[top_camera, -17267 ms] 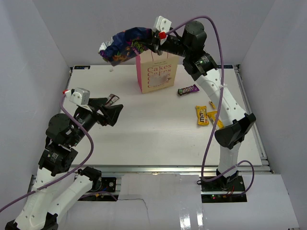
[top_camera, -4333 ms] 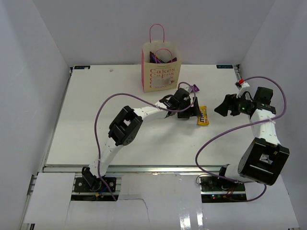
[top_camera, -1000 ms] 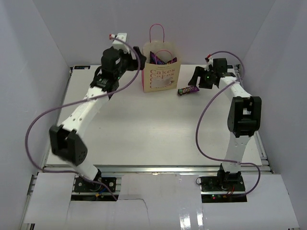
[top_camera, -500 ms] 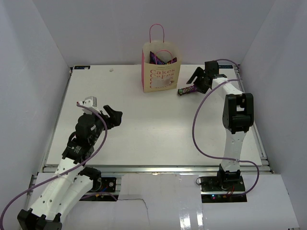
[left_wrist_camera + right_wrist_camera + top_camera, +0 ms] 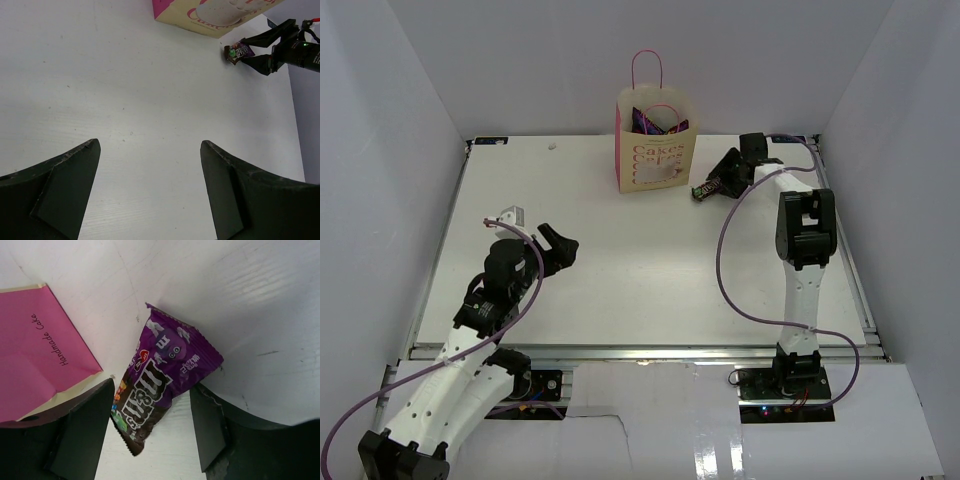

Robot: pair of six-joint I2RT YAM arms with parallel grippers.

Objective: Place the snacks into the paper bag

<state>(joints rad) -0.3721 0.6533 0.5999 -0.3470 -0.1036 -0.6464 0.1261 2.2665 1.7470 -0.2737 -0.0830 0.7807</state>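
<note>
The tan paper bag (image 5: 658,160) with a pink side and pink handles stands upright at the back middle of the table, with dark purple snacks (image 5: 648,121) showing in its mouth. Just right of it, a small purple-brown candy packet (image 5: 704,190) lies on the table. My right gripper (image 5: 716,184) is down over that packet (image 5: 161,371), open, one finger on each side of it; the right finger touches the packet's edge. The bag's pink side (image 5: 35,345) is close by on the left. My left gripper (image 5: 560,246) hangs open and empty over the front left of the table.
White enclosure walls close in the table on three sides. The left wrist view looks across bare table at the bag's base (image 5: 215,15), the packet (image 5: 238,51) and the right gripper (image 5: 254,49). Purple cables trail from both arms.
My left arm has swung back from beside the bag to the front left, still open. My right gripper has come down over the candy packet and its jaws have narrowed.
</note>
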